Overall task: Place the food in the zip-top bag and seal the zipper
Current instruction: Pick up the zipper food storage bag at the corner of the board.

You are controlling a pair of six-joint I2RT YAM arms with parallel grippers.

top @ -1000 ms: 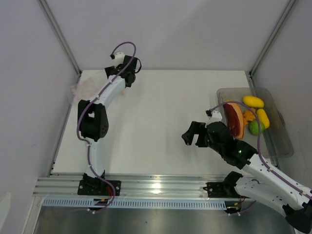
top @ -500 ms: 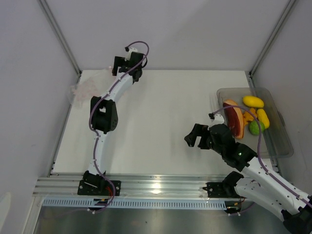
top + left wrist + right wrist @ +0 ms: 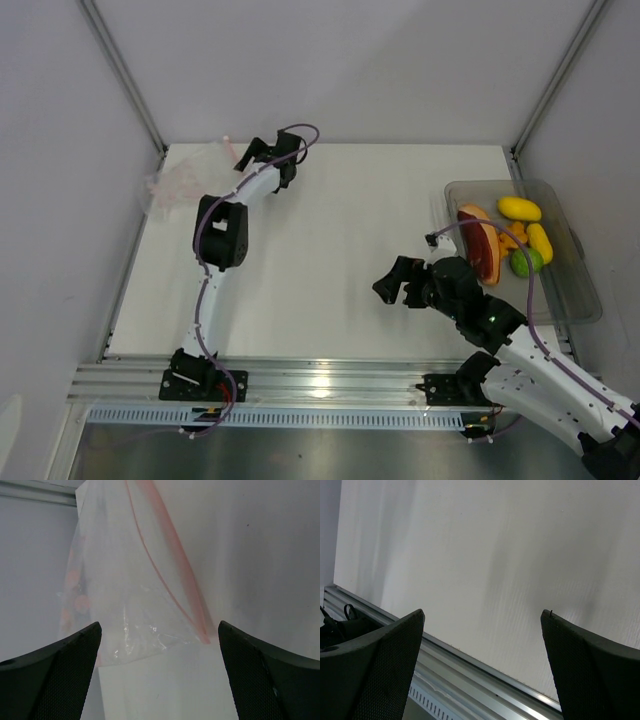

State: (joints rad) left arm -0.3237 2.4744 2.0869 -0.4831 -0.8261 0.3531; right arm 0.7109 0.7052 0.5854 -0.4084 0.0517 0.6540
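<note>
The zip-top bag lies crinkled and clear in the table's far left corner. In the left wrist view the bag fills the upper middle, with its pink-red zipper running diagonally. My left gripper is open just right of the bag, and nothing sits between its fingers. The food lies in the tray at the right: yellow pieces, a green lime, an orange piece and a reddish-brown slice. My right gripper hangs open left of the tray, over bare table.
A rigid grey-clear tray stands along the right edge. Metal rails cross the near edge, also visible in the right wrist view as the rail. White walls enclose the table on three sides.
The left arm's elbow has swung right and its gripper has turned to face the bag. The right gripper has shifted only slightly.
</note>
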